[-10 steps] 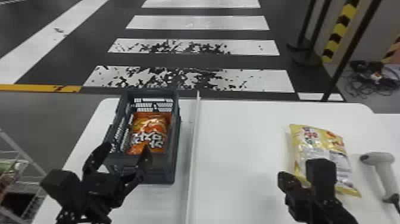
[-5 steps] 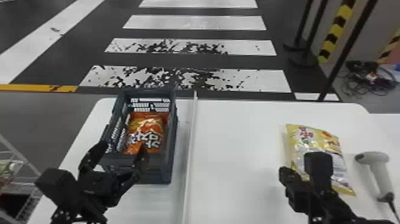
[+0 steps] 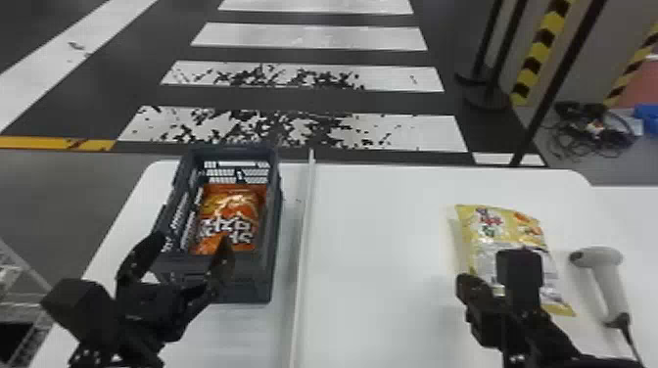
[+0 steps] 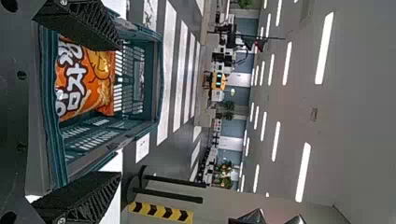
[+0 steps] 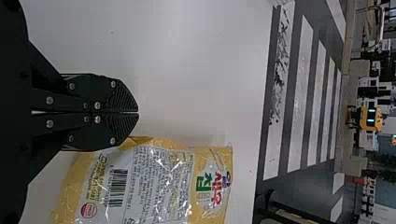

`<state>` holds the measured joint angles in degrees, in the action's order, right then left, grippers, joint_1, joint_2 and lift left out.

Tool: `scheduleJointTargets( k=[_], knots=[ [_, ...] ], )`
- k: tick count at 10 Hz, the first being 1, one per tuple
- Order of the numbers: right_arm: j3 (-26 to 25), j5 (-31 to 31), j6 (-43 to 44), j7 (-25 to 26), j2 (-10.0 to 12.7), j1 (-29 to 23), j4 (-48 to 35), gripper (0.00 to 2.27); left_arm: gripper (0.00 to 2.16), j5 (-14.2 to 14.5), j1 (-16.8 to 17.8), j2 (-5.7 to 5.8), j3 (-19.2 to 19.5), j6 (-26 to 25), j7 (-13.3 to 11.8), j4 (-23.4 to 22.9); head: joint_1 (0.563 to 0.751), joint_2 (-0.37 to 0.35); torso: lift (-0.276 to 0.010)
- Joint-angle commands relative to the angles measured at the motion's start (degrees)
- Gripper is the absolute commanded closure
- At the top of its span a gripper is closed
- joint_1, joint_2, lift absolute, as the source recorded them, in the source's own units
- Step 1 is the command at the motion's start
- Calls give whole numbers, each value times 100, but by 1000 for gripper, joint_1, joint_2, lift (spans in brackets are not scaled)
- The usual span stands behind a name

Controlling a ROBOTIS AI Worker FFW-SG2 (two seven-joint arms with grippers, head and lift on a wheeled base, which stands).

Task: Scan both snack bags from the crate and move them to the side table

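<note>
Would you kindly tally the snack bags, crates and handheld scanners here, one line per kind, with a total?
Snack bags: 2 (orange bag in the crate, yellow bag on the white table)
Crates: 1 (dark crate)
Handheld scanners: 1 (pale scanner beside the yellow bag)
Total: 4
</note>
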<state>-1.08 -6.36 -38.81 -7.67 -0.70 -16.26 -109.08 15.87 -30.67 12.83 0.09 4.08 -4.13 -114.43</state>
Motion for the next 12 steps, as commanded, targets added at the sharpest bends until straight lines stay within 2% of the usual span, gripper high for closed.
scheduleJointTargets(
  k=[1, 4, 5, 7, 10, 12],
  knots=[
    [-15, -14, 0, 2, 0, 0, -8, 2246, 39, -5, 0, 0, 0, 0, 0, 0, 695, 4, -99],
    [100, 126, 141, -129, 9, -123, -263, 2246, 39, -5, 0, -9, -9, 0, 0, 18, 695, 5, -99],
    [64, 276, 422, -209, 9, -158, -395, 2246, 39, -5, 0, -9, -9, 0, 0, 18, 695, 19, -99],
    [-234, 452, 580, -217, 9, -176, -658, 2246, 39, 4, -18, 0, 0, 0, 0, 9, 695, 32, -99],
    [-832, 619, 1143, -165, 0, -308, -570, 2246, 39, -5, -9, 0, -9, 0, 0, 18, 695, -25, -99],
    [-929, 636, 1336, -191, 0, -317, -324, 2246, 39, -5, 0, 0, -27, 0, -9, 18, 695, -70, -99]
  ],
)
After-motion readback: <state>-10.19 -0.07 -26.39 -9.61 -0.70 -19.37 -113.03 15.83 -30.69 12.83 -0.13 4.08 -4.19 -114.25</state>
